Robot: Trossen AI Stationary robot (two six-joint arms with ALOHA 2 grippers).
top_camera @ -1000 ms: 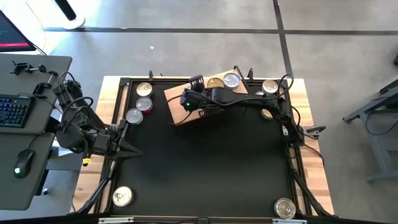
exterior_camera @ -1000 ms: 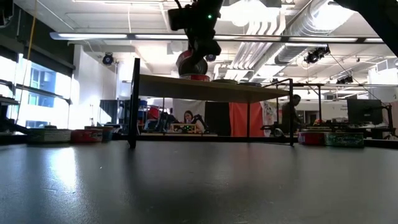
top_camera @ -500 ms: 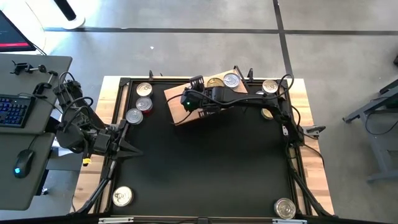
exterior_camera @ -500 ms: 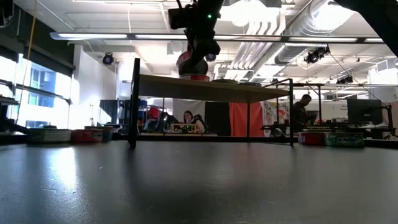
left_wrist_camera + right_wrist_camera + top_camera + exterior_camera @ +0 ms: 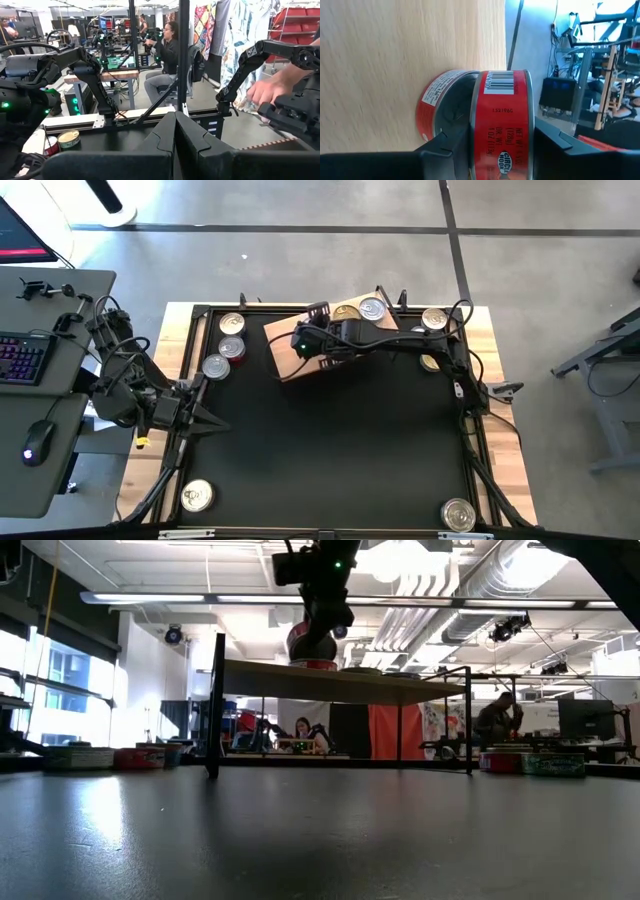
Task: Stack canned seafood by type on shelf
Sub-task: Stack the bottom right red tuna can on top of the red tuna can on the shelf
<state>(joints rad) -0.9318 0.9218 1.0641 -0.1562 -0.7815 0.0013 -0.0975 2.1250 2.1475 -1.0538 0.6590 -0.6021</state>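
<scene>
The shelf [image 5: 285, 332] is a light-brown board raised on dark legs [image 5: 214, 700] at the table's far side. My right gripper [image 5: 303, 346] reaches over its left part, slanting down, shut on a red-labelled can [image 5: 502, 115]. That can hangs right over a second red can [image 5: 431, 102], which lies flat on the shelf top [image 5: 395, 60]; I cannot tell whether the two touch. In the low view the held can [image 5: 312, 640] sits just above the shelf board [image 5: 400, 688]. My left gripper [image 5: 212, 420] waits shut at the table's left edge, holding nothing [image 5: 175, 120]. My right gripper pinches the red can between its two fingers [image 5: 445, 152], one on each side of the labelled wall [image 5: 500, 150], at the rim nearest the wrist. The fingers slant down from the table's right side. The can is tilted over the lower can's lid [image 5: 455, 112].
Two more cans [image 5: 372, 307] [image 5: 347, 313] stand on the shelf's right end. Three cans [image 5: 231, 324] [image 5: 231, 348] [image 5: 215, 366] sit on the table left of the shelf, at least two at the far right, and one at each near corner [image 5: 196, 496] [image 5: 457, 514].
My right gripper has rolled a little about its own pointing line, staying over the shelf's left part, and the held red can has tipped slightly with it. My left arm has kept still.
</scene>
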